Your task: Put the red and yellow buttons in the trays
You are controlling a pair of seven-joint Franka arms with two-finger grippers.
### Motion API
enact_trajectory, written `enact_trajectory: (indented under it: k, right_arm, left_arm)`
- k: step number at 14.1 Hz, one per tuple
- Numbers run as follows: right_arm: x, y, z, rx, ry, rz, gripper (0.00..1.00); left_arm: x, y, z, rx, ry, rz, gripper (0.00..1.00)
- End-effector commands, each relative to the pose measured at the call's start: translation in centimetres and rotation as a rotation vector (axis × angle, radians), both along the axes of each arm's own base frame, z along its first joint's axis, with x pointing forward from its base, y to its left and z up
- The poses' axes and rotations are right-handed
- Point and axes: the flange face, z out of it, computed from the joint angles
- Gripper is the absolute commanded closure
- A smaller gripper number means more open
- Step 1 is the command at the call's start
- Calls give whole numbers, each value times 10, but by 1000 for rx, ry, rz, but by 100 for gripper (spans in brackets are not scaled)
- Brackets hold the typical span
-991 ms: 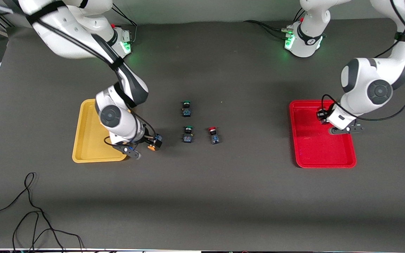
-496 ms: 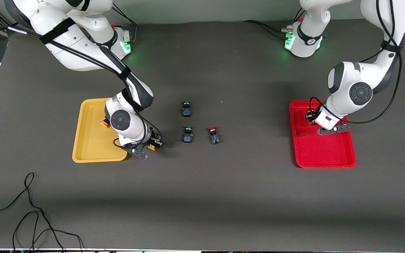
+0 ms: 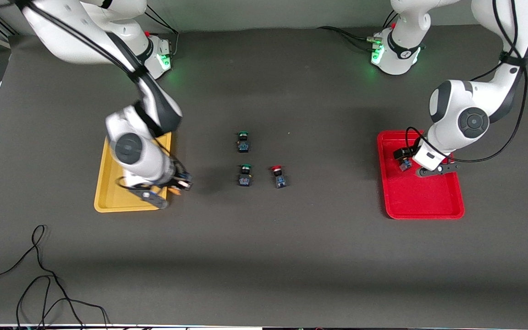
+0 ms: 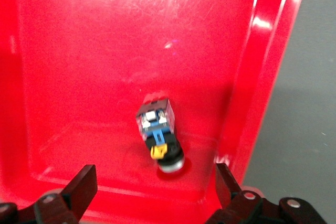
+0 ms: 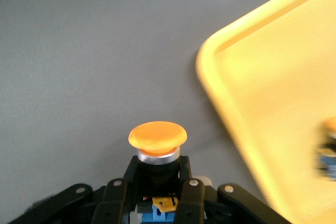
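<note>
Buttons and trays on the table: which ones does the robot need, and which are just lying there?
Needed:
- yellow tray
- red tray
- orange-yellow button in right tool
- red button on table
- button in red tray

Lying about:
- two green buttons
- black cable

A second button [image 5: 328, 150] in the yellow tray [image 5: 273, 103] shows only as a blur, cut off at the right wrist frame's right edge. In the left wrist view, the cap colour of the switch [image 4: 157, 129] in the red tray [image 4: 105, 66] cannot be told.
</note>
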Motion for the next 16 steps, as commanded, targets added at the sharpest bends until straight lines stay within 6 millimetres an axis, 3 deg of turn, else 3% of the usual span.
enact_trajectory:
  k: [1,4,6,8,9,10,11,12,14,16]
  right_arm:
    - [-11,-88,12,76,38,59,98]
    - [-34,-138,-40,106,1,119,98]
    - [-42,-142,-69,101,-15,125,97]
    - [-41,-143,-78,99,-21,124,91]
    - [-42,-143,-81,99,-18,123,84]
    - [-42,-144,-83,99,-15,120,71]
    - [-42,-146,-83,99,-15,115,8]
    - [-41,-146,-78,99,-21,113,0]
    - [-38,-146,-57,98,-50,108,0]
    - [-36,-145,-27,102,-55,113,0]
  left_arm:
    - [12,-61,101,79,5,-8,0]
    - [33,-123,204,84,22,-22,0]
    - [38,-170,238,76,-6,4,0]
    - [36,-235,245,61,-24,59,0]
    - [34,-270,238,52,-18,82,0]
    - [34,-303,222,44,2,112,0]
    - [32,-332,205,43,14,127,0]
    - [29,-357,187,36,23,115,0]
    - [30,-385,148,-9,11,94,0]
    - [21,-409,95,-24,23,71,0]
